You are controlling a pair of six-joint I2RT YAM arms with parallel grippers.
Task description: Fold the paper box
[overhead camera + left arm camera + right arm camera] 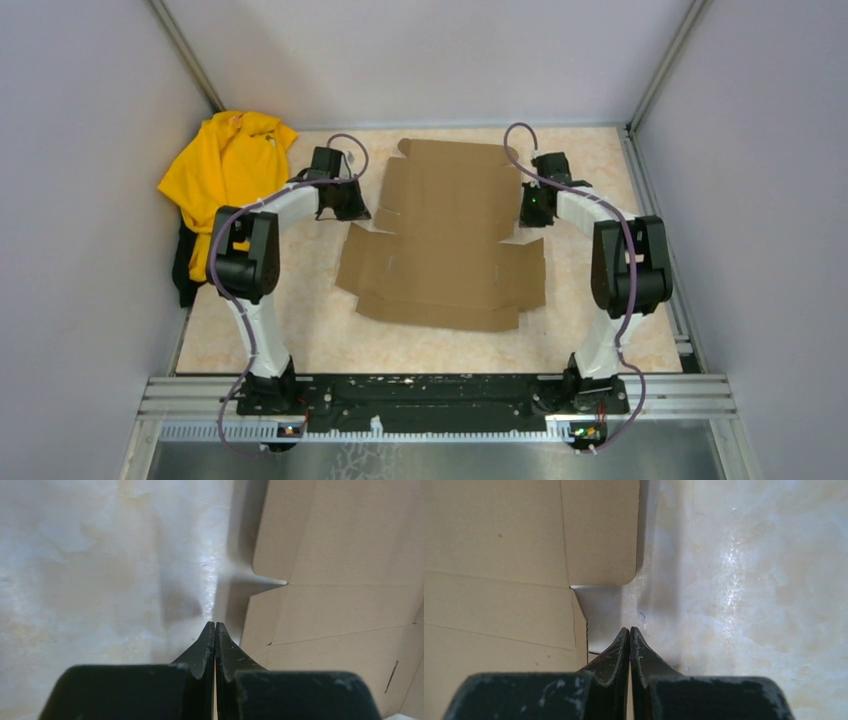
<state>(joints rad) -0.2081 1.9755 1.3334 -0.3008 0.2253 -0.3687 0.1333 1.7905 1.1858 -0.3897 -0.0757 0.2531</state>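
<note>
The box (445, 240) lies flat and unfolded mid-bench (300, 330). The left fingers (202, 650) and right fingers (616, 655) are pressed together on nothing, tips just beside its side edges. It is likely light, stiff in the panels, hinging at the creases and apt to slide, so lift a side flap by its edge. Far left lies a yellow cloth (225, 165).
</note>
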